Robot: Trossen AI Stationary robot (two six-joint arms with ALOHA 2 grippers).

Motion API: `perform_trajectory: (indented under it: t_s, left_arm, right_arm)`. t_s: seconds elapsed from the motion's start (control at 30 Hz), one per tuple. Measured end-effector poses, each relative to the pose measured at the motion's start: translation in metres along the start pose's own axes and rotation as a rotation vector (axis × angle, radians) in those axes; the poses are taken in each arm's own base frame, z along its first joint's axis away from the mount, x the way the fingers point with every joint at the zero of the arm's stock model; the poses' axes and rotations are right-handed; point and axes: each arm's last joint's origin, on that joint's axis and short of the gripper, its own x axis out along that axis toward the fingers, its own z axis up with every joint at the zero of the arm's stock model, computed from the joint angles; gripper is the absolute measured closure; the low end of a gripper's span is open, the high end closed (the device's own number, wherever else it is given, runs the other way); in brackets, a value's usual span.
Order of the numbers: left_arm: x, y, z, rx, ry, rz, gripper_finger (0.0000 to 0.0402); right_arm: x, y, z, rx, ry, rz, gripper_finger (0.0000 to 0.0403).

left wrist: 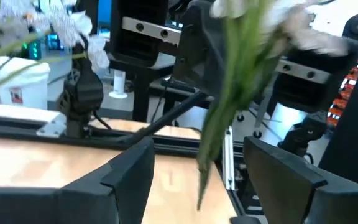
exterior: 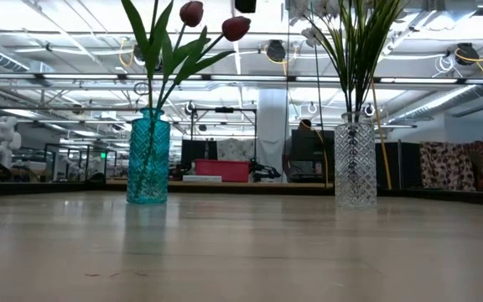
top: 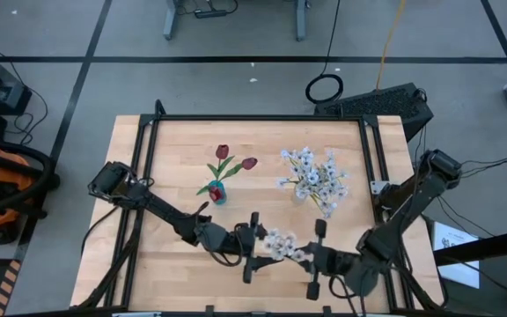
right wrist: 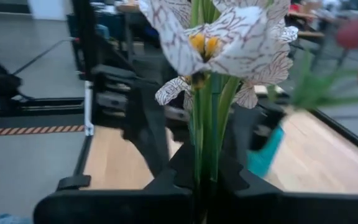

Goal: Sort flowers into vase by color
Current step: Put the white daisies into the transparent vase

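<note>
A white flower spray [top: 282,245] with green stems hangs over the table's near middle, and my right gripper [top: 306,257] is shut on it. Its veined blossoms [right wrist: 229,37] fill the right wrist view. My left gripper [top: 258,248] faces it from the left, open. Its fingers [left wrist: 123,180] stand on either side of the hanging stems [left wrist: 219,124] without touching them. At the back, a teal vase [exterior: 148,156] holds dark red flowers [exterior: 235,28]. A clear vase [exterior: 355,159] holds white flowers [top: 315,180]. Neither gripper shows in the low view. My right gripper pinches the spray's green stems [right wrist: 202,155] between its two fingers, below the blossoms. The fingers come about level from the table's right and lie across the stems. The spray stands roughly upright, blossoms on top. Its stem end [left wrist: 199,199] hangs free, clear of the table.
The two vases stand side by side in the far half of the wooden table [top: 174,150]. A black frame rail [top: 372,158] runs along the table's edges. The right arm's base [top: 429,167] sits at the right edge.
</note>
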Motion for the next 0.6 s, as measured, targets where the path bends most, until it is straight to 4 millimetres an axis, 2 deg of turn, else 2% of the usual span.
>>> perform_trajectory:
  t_s: [0.3, 0.6]
  left_arm:
    - [0.003, -0.004, 0.007, 0.078, -0.016, -0.038, 0.0151]
    - [0.005, 0.004, 0.013, 0.143, -0.068, -0.036, 0.0159]
  right_arm:
    - [0.023, -0.013, 0.016, -0.054, -0.066, 0.029, 0.0395]
    - [0.035, -0.022, 0.019, -0.058, -0.062, 0.079, 0.0395]
